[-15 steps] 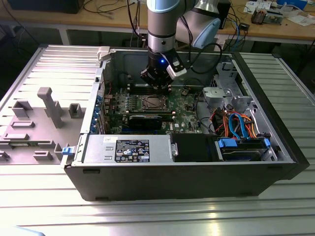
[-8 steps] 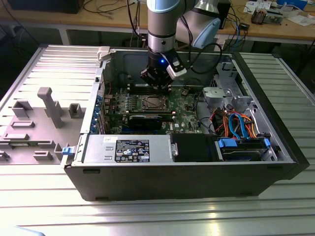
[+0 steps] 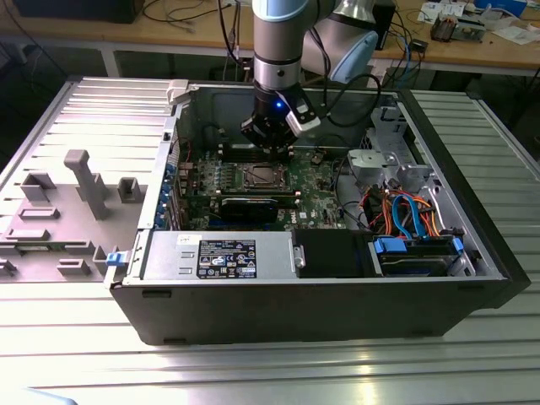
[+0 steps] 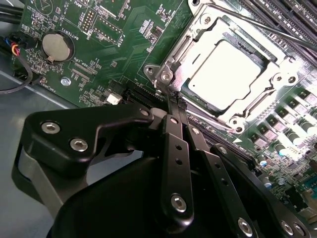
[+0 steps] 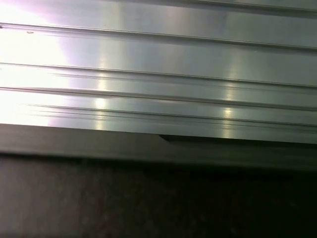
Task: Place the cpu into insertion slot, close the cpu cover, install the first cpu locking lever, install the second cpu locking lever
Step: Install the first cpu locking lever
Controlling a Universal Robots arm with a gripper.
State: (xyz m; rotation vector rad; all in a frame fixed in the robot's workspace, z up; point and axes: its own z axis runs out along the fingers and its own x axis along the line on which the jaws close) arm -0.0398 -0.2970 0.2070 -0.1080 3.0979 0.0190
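In the exterior view my gripper [image 3: 268, 142] hangs inside the open computer case, just above the insertion slot [image 3: 261, 176] on the green board. The second wrist view shows the black fingers [image 4: 171, 144] pressed together, and the gripper [image 4: 173, 101] is shut beside a corner of the socket. The cpu [image 4: 225, 74], with its dull silver top, lies flat in the slot. The cpu cover [image 4: 205, 25] lies down around it as a silver frame. A thin locking lever [image 4: 267, 30] runs along the socket's far side. I see nothing between the fingertips.
A coin battery [image 4: 55, 45] and memory slots [image 4: 292, 12] flank the socket. A black graphics card [image 3: 249, 207], power supply [image 3: 221, 255] and drive bay with coloured cables [image 3: 413, 229] crowd the case. Grey fixtures [image 3: 84, 181] stand on the ribbed table at the exterior view's left.
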